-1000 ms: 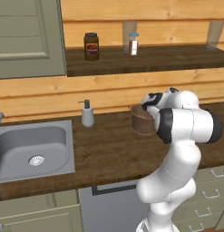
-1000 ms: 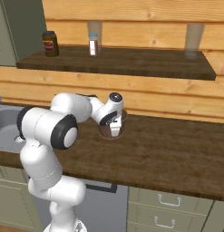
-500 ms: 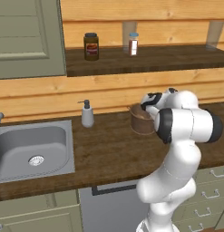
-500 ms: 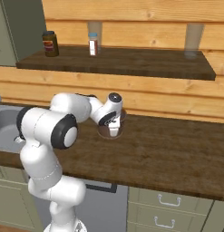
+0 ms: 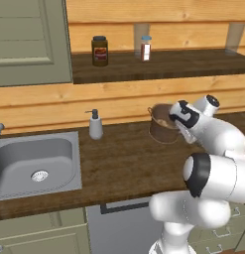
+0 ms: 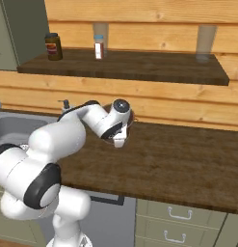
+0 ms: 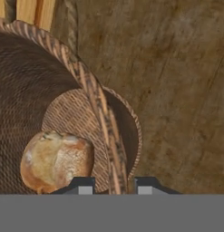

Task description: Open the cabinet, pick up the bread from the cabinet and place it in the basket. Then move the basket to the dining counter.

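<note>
- The left base view looked forward and down from behind the arm's left side, with the arm rising at lower right. It took in the sink (image 5: 37,161), the soap dispenser (image 5: 95,125), the dark worktop (image 5: 121,163) and the shelf (image 5: 158,64) above.
- The right base view faced the same way from behind the arm's right side, with the arm at lower left.
- Both shared the worktop, the shelf with the dark jar (image 6: 53,46) and the shaker (image 6: 98,47), and the basket (image 5: 162,128).
- The hand view looked straight down from very near, between the fingertips (image 7: 81,185), into the basket at the bread (image 7: 56,161), with the basket's rim (image 7: 100,113) crossing the middle.
</note>
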